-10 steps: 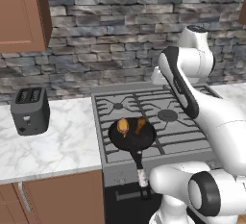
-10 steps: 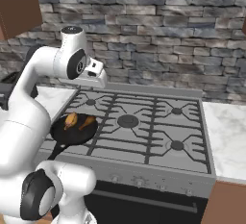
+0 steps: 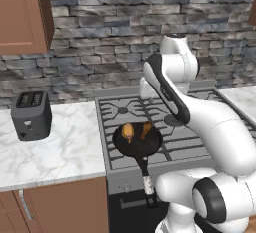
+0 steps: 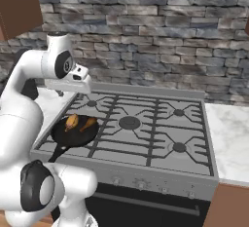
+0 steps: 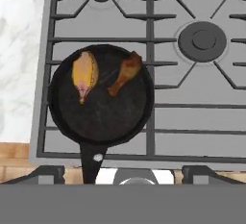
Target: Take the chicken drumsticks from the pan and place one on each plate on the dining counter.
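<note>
Gripper (image 4: 80, 82) hangs high above the stove, over the front-left part of the grates, with nothing in it; how far apart its jaws stand I cannot tell from where I look. My guess is that it is held up there to look the whole pan over before going down for a first pick, since the hand view looks straight down on the pan with both pieces of meat in plain sight.

The pan (image 5: 101, 95) sits on the front-left burner of the stove (image 4: 146, 128), its long handle running out over the stove's front edge toward the robot. That leaves the bowl of the pan open from above.

Both chicken drumsticks lie inside the pan, in the half farthest from the handle, close together but apart. The golden drumstick (image 5: 85, 73) lies on the side nearer the marble counter (image 3: 65, 147); its long axis runs roughly in line with the handle, thick end away from the handle, thin end pointing back toward it. The browner drumstick (image 5: 125, 73) lies beside it, toward the middle of the stove, on a slant: fat end up near the pan's far rim, thin end pointing down and inward toward the pan's centre.

I judge that closing across the narrow width of either one, square to its length, would suit a grasp best.

A dark toaster (image 3: 31, 114) stands on the counter, well away from the pan.
</note>
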